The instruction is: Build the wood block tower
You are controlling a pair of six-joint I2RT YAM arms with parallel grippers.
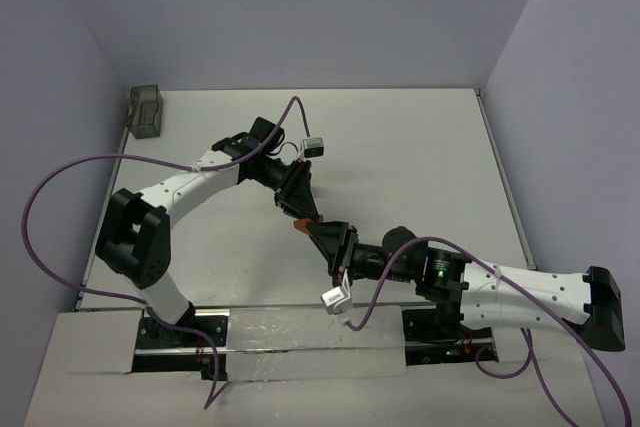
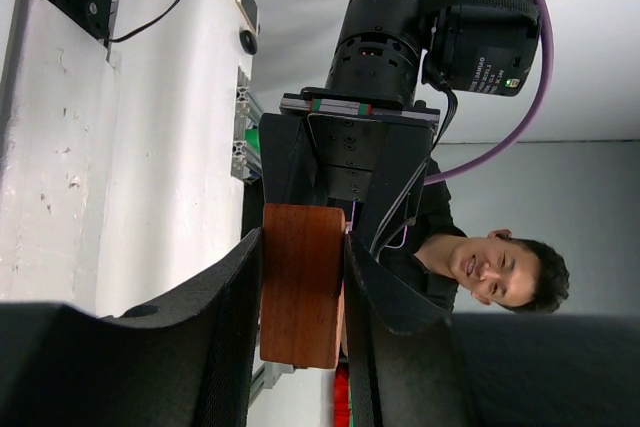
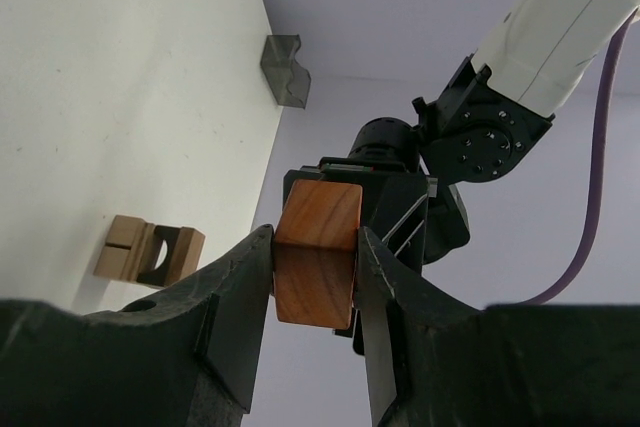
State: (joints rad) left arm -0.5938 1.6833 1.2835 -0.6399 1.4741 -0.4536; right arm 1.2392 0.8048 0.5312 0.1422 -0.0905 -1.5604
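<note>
A reddish-brown wooden block (image 1: 299, 225) hangs in the air above the middle of the table, between my two grippers, which meet tip to tip. My left gripper (image 1: 298, 205) is shut on it; in the left wrist view the block (image 2: 303, 287) fills the gap between the fingers (image 2: 230, 327). My right gripper (image 1: 322, 237) is closing on the same block (image 3: 315, 257) from the opposite side. In the right wrist view, a light tan block with a brown arch piece (image 3: 150, 252) lies on the table below. These are hidden in the top view.
A grey translucent container (image 1: 147, 110) stands at the table's far left corner and also shows in the right wrist view (image 3: 283, 69). Purple cables loop off both arms. A person (image 2: 500, 267) shows beyond the table's near edge.
</note>
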